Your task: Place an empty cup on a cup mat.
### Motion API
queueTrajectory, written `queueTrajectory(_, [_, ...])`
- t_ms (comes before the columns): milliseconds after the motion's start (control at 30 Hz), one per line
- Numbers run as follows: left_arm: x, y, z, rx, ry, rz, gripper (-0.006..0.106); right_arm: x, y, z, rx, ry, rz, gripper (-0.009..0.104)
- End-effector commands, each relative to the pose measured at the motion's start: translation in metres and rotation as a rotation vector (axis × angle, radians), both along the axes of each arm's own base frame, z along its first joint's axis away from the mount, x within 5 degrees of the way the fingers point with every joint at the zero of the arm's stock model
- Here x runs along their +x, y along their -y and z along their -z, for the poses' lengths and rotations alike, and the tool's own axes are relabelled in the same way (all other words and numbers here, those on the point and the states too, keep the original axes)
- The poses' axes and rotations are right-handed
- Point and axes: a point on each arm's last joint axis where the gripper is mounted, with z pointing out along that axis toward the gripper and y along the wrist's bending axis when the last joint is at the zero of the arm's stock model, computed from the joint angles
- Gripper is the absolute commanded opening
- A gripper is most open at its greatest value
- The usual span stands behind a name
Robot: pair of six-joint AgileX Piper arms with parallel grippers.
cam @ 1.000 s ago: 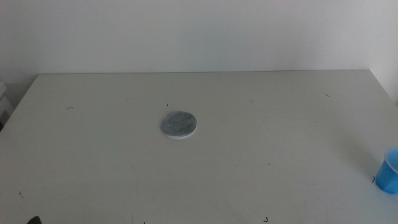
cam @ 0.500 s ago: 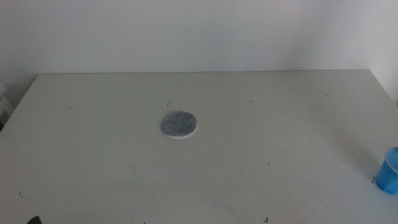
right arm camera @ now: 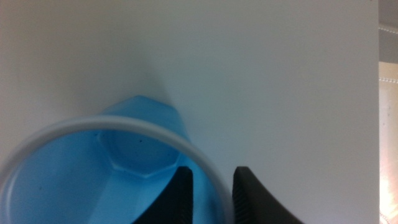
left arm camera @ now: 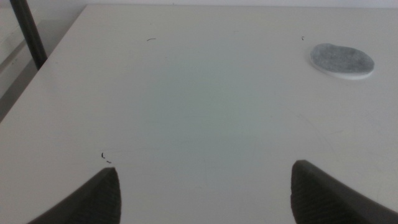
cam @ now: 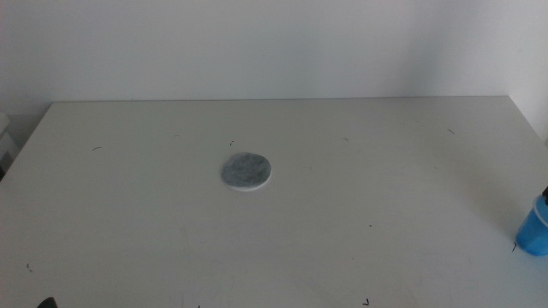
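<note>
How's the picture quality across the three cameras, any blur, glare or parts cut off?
Middle view: soft, flat light, slightly hazy; the cup is cropped by the picture's edge, the cup mat is clear. Left wrist view: the left gripper is dark and blurred; the table is evenly lit. Right wrist view: the cup's rim is close and soft, the right gripper closing on it; a bright overexposed strip runs along one edge.

table (cam: 342,214) open around cup mat (cam: 247,170) | cup (cam: 534,229) well apart, right edge
</note>
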Motion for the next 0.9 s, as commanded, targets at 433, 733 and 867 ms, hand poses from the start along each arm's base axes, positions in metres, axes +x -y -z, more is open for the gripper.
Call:
queueTrajectory(433, [0.001, 0.000, -0.009, -0.016, 0.086, 0.000, 0.105, 0.016, -0.032, -0.045, 0.028, 0.035, 0.013, -0.001])
queueTrajectory(733, [0.001, 0.000, -0.009, -0.016, 0.086, 0.000, 0.105, 0.047, -0.106, -0.112, 0.078, 0.165, 0.029, -0.001])
queueTrajectory(867, [0.001, 0.000, -0.009, -0.016, 0.086, 0.000, 0.105, 0.061, -0.144, -0.131, 0.095, 0.188, -0.023, 0.000])
